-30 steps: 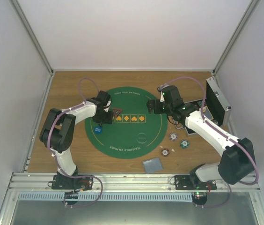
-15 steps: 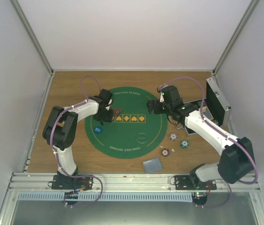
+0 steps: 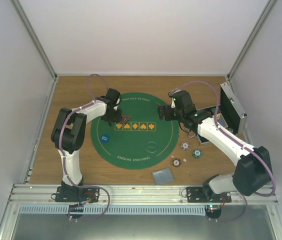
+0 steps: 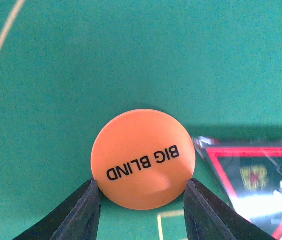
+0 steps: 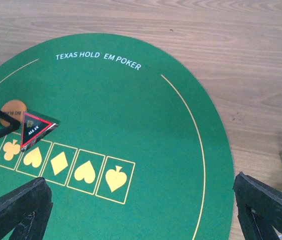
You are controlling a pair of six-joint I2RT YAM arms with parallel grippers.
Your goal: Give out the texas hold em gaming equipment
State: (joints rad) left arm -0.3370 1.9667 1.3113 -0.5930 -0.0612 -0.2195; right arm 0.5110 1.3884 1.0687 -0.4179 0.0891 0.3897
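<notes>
Top external view, from the left: the left gripper [image 3: 112, 116] has swung away from the blue disc [image 3: 104, 138], which lies alone on the left part of the green mat [image 3: 136, 150], and now sits further out beside the triangular marker [image 3: 125, 120]. I judge from this that the blue disc is dealt with and the arm has gone on to its next piece. The left wrist view shows that piece. It is the orange disc [image 4: 143, 159], flat on the felt just left of the marker, with a fingertip at its rim on each side. Both fingers seem to touch it, but I cannot tell whether they are pinching it or only flanking it. Black letters on the disc read "BIG BLIND", upside down to that camera. The marker has a red border and carries "ALL IN", readable in the right wrist view. The mat is printed "TEXAS HOLD'EM POKER" along its edge, above a row of five gold suit boxes. The white lettering on the blue disc is too small to read. Further right, the right gripper [image 3: 162, 114] has barely moved and hangs over the far right of the mat, fingers wide apart and holding nothing. The three chips [image 3: 185, 146] and the playing cards [image 3: 163, 176] remain off the mat near the metal case [image 3: 231, 107], not yet distributed
</notes>
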